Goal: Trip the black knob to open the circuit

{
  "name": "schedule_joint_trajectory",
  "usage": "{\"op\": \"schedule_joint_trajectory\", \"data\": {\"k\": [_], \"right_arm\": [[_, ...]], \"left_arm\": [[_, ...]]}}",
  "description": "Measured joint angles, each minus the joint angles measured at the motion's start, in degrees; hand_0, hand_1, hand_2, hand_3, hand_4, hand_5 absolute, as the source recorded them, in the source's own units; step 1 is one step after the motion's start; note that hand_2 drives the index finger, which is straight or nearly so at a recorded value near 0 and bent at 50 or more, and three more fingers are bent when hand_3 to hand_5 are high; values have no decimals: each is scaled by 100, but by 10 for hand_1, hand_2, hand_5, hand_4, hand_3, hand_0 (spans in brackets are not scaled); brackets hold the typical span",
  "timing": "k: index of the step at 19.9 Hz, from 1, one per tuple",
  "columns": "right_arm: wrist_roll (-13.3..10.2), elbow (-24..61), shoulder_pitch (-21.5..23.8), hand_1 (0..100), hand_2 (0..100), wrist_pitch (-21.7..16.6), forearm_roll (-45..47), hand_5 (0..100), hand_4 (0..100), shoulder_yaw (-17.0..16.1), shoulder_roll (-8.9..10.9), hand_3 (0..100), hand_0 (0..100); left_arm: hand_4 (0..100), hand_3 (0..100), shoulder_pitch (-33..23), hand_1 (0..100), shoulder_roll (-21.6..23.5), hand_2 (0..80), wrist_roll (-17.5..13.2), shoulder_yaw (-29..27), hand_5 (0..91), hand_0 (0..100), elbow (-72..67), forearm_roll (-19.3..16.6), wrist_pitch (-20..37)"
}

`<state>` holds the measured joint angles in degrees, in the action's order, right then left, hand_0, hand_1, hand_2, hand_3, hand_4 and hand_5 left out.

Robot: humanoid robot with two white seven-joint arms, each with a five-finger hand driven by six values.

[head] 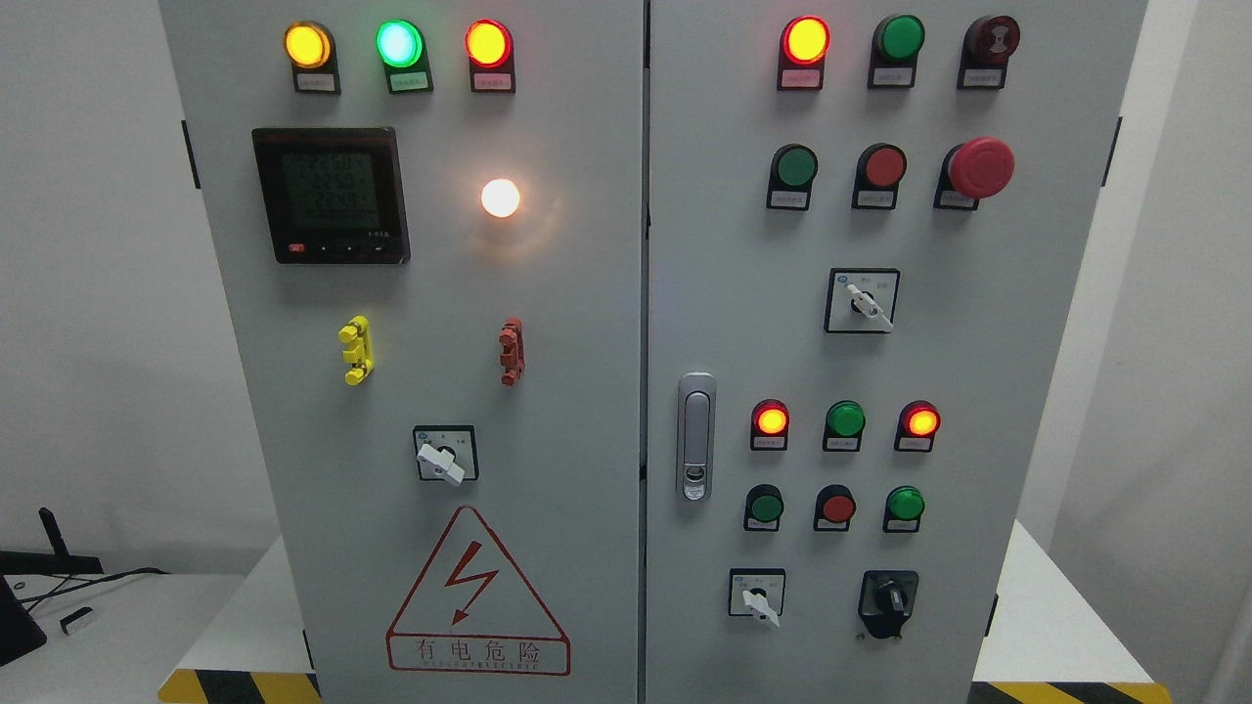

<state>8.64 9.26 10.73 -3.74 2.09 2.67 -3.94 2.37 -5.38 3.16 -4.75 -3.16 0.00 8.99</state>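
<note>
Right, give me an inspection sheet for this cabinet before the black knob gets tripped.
Surface: grey cabinet front, two doors shut.
Job's things: black knob at the right door's lower right, untouched.
Clutter: nothing seen on the panel.
Grippers: nothing seen; neither hand is in view.
Cables: black cable on the white table at far left.
Surroundings: several indicator lamps lit; red mushroom button upper right; shock warning sign on the left door; door handle at centre.
</note>
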Motion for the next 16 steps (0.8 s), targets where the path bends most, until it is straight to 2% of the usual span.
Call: {"op": "schedule_joint_trajectory", "data": {"k": [9,16], "right_arm": [[-1,86,46,122,0,-10,2,21,15,1,-5,91,0],[-12,701,525,142,7,78,4,27,24,19,12,102,0]], "left_arm": [[0,0,0,389,0,0,0,0,0,120,0,0,0],[0,0,0,389,0,0,0,0,0,120,0,0,0]]}}
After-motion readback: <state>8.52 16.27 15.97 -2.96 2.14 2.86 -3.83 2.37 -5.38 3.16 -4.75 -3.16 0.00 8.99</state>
